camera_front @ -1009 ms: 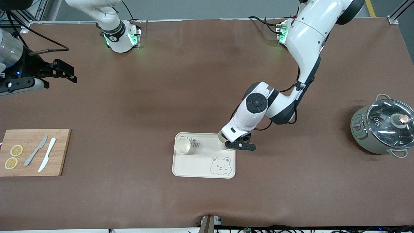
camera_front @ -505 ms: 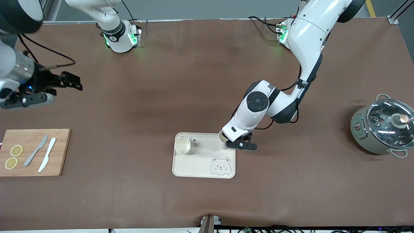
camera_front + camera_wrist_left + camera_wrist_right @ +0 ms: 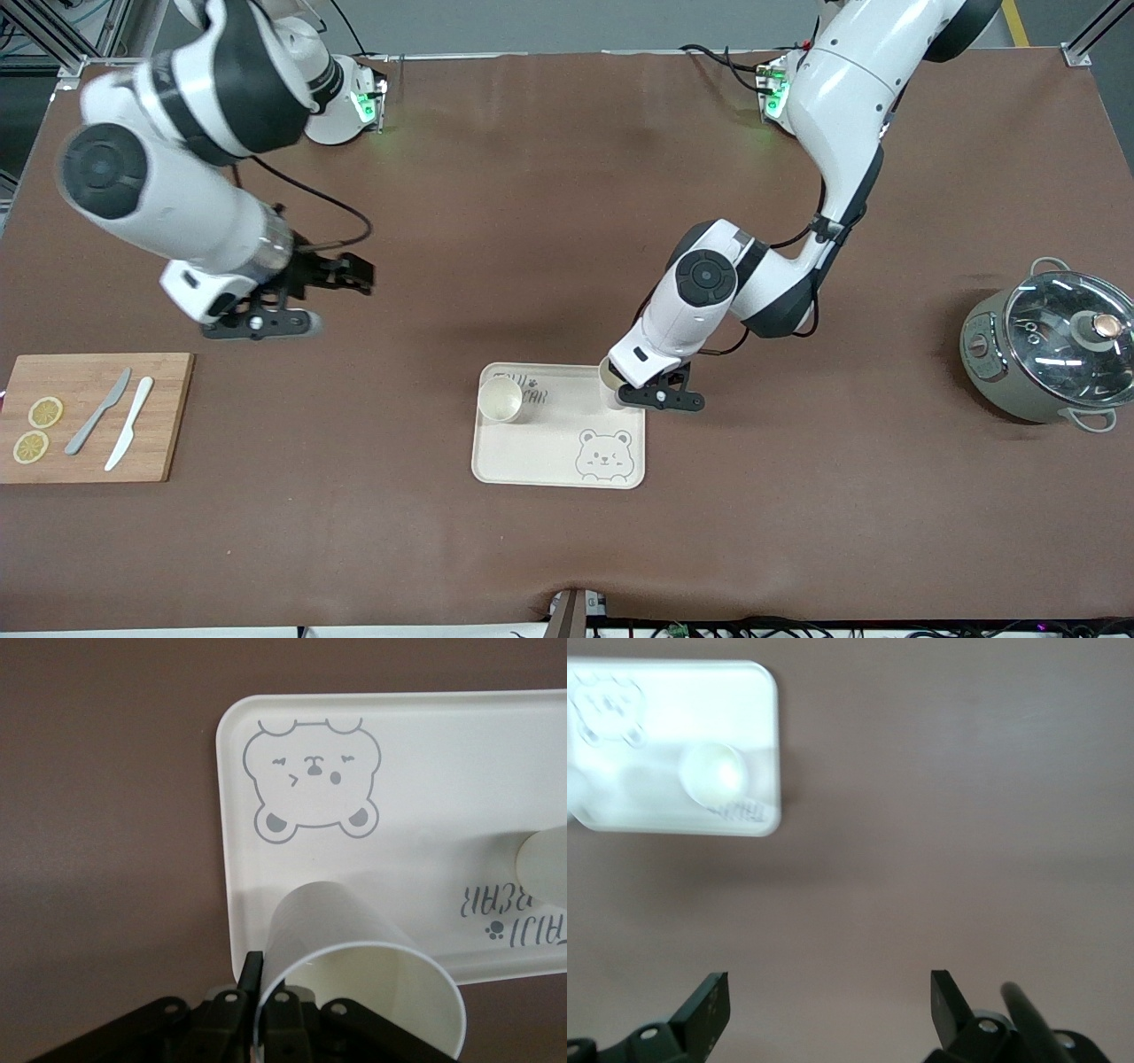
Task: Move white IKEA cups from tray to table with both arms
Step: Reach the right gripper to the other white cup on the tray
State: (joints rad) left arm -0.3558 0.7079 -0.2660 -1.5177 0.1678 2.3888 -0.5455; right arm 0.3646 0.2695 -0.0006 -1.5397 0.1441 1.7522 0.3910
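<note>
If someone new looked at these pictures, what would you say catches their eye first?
Probably the left gripper, shut on a white cup at the corner of the bear-printed tray toward the left arm's end. A second cup stands alone on the tray's other corner. The right gripper hangs open over bare table, clear of the cutting board with its knives and lemon slices.

Lighting even, overhead, bright; shadows soft.
Right wrist view motion-blurred, tray (image 3: 673,744) overexposed; glare on pot lid (image 3: 1067,323); left wrist view sharp, front view clear.
</note>
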